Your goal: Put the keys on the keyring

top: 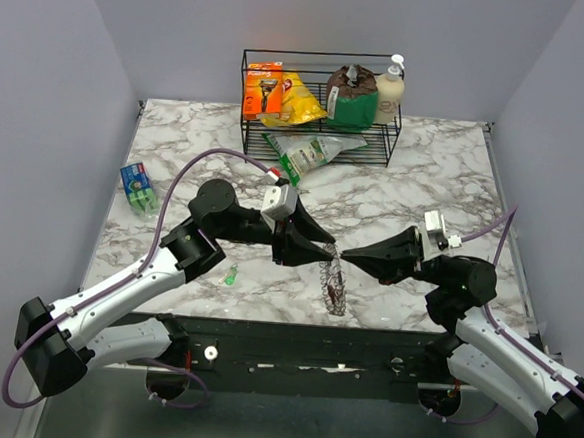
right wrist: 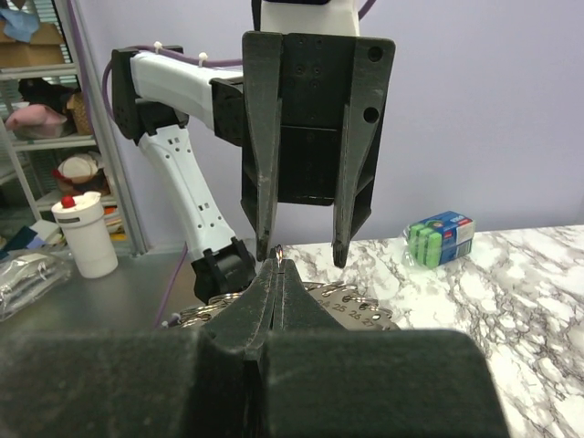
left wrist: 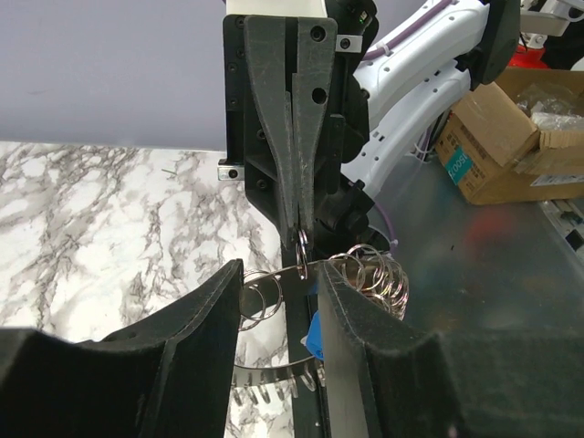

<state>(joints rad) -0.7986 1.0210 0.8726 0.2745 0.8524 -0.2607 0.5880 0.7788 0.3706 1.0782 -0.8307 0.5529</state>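
The step in hand seems to be passing the keyring from the right jaws to the left. The two arms meet tip to tip over the near middle of the surface [top: 425, 178], and the keyring [top: 337, 284] is just under the place where they meet. Whether its lower end rests on the surface, I cannot tell.

The right jaws are fully shut and pinch a thin wire loop at the top of the keyring. Its fringe of small silver wire loops spreads below them. The left jaws stand about half apart, one on each side of the ring wire. A blue bit [left wrist: 315, 336], perhaps the head of a key, shows between them. A gap is visible on both sides, so they seem to press on nothing.

One key with a green head [top: 230, 275] lies alone on the surface near the left arm [top: 148, 269], apart from the ring, so the task is probably not finished.

The next move probably calls for a narrow, exact pinch by the left jaws while the right ones hold firm, because the wire is thin and can slip.

Both forearms are well above the surface and nearly level. The left arm is bent at the elbow, and the right arm [top: 504, 344] reaches inward from its base.
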